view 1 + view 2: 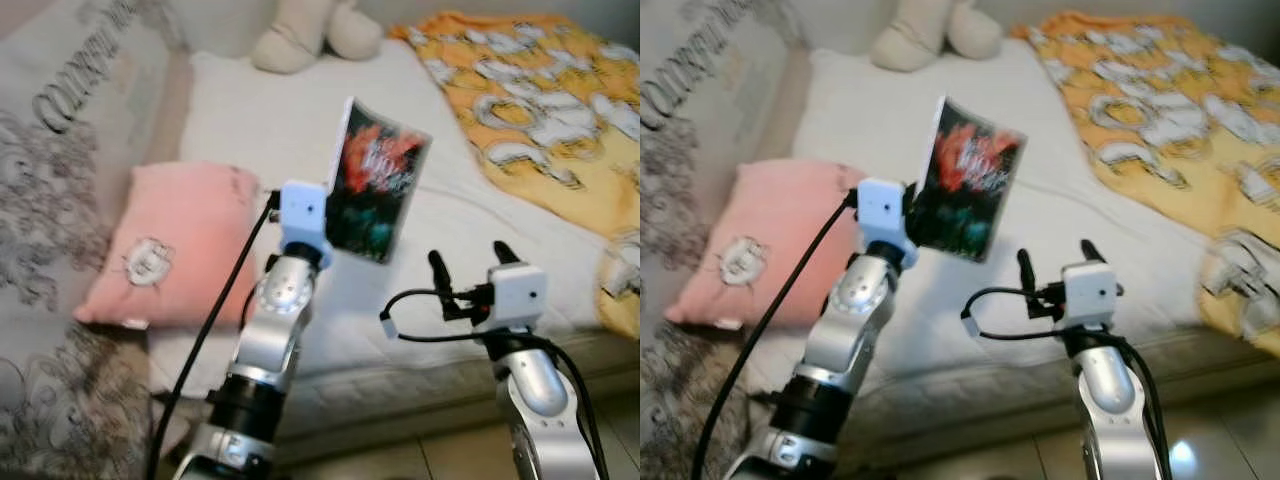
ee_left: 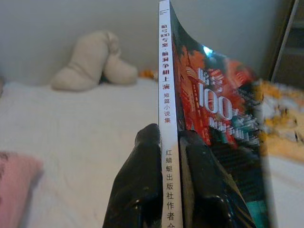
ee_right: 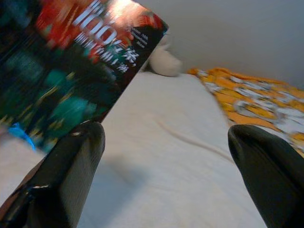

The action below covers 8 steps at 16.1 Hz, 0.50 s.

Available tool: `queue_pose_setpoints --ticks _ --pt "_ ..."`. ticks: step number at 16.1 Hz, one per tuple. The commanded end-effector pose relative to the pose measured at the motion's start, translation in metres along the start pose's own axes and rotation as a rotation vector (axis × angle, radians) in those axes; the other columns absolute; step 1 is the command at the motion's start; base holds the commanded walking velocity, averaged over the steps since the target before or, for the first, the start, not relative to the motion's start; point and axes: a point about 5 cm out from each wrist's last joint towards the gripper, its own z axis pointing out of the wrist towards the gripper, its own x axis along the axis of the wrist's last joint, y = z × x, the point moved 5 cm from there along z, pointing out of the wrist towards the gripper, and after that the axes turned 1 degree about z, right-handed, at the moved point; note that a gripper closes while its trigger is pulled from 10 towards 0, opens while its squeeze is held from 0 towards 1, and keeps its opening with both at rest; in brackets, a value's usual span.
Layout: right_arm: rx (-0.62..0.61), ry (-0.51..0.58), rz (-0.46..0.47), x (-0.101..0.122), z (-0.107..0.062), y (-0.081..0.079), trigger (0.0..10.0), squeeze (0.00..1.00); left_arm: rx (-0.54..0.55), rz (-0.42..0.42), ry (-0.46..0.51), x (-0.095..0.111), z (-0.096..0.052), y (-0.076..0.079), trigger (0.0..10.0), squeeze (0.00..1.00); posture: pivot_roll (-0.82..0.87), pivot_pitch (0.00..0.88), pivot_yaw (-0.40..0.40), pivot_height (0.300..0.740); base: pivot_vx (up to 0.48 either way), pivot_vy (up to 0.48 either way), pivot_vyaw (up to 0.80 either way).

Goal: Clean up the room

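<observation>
I hold the book (image 1: pixel 375 180) in my left gripper (image 2: pixel 173 156). Its fingers pinch the spine end, and the book stands tall in the air above the bed (image 1: pixel 250 120), near its front edge. My right gripper (image 1: pixel 470 265) is just beside the book, fingers wide and empty. I think the pink pillow (image 1: pixel 165 245) lies at the bed's left edge. I see no box or bin.
</observation>
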Motion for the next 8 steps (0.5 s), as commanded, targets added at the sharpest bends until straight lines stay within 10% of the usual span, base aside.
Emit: queue_pose_setpoints --ticks 1,4,8 --pt "0.049 -0.006 0.021 0.000 0.001 -0.011 10.0 0.00 0.085 -0.107 -0.027 0.002 0.006 -0.018 10.0 0.00 -0.15 0.025 0.038 0.723 0.000 0.000 0.00" --pt "0.090 -0.030 0.034 -0.005 -0.001 -0.017 10.0 0.00 0.110 -0.316 -0.128 -0.008 0.035 -0.034 10.0 0.00 -0.15 0.047 0.022 0.723 0.000 0.000 0.00" --pt "0.160 -0.039 0.041 0.014 -0.017 -0.019 10.0 0.00 0.050 -0.747 -0.347 -0.043 0.055 -0.008 10.0 0.00 -0.27 0.210 -0.017 0.723 0.000 0.000 0.00"
